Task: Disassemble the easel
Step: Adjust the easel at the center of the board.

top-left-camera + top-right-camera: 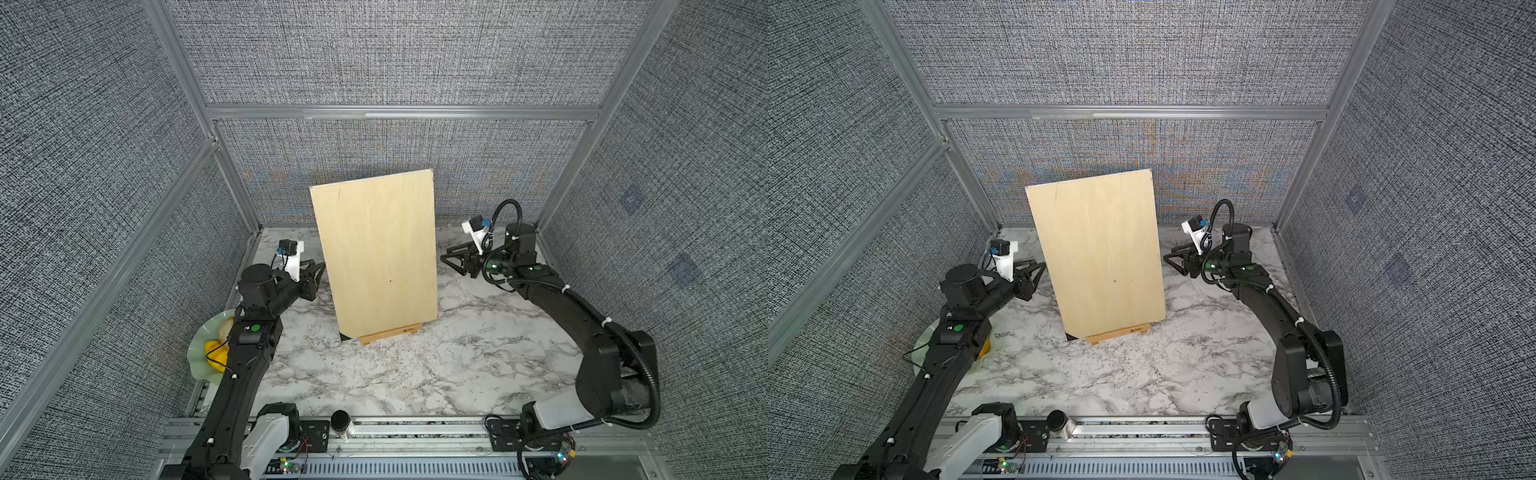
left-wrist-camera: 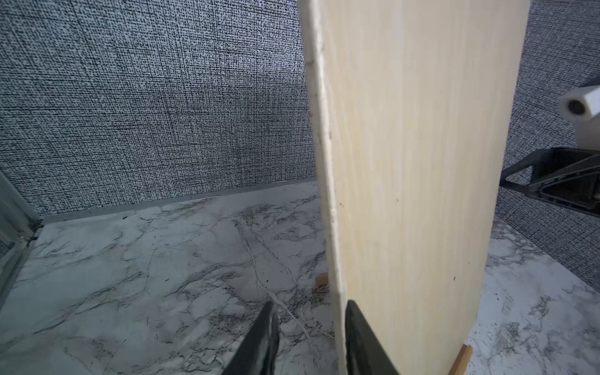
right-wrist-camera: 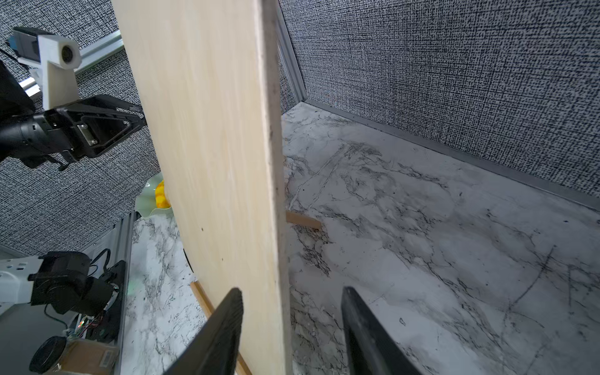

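Observation:
The easel (image 1: 392, 332) stands mid-table, almost wholly hidden behind a large pale plywood board (image 1: 378, 253) resting on its ledge; only the orange-tan ledge bar with its small dark logo shows in both top views. My left gripper (image 1: 321, 270) is at the board's left edge and open. In the left wrist view its jaws (image 2: 310, 305) straddle that edge, one finger over the front face, the other clear behind. My right gripper (image 1: 444, 254) is open at the right edge; its jaws (image 3: 292, 290) are just short of it. An easel leg (image 3: 303, 220) pokes out behind the board.
A pale green plate (image 1: 199, 353) with yellow fruit lies at the table's left edge under my left arm. A dark-capped jar (image 1: 341, 424) sits on the front rail. Grey fabric walls with aluminium frames close in the back and both sides.

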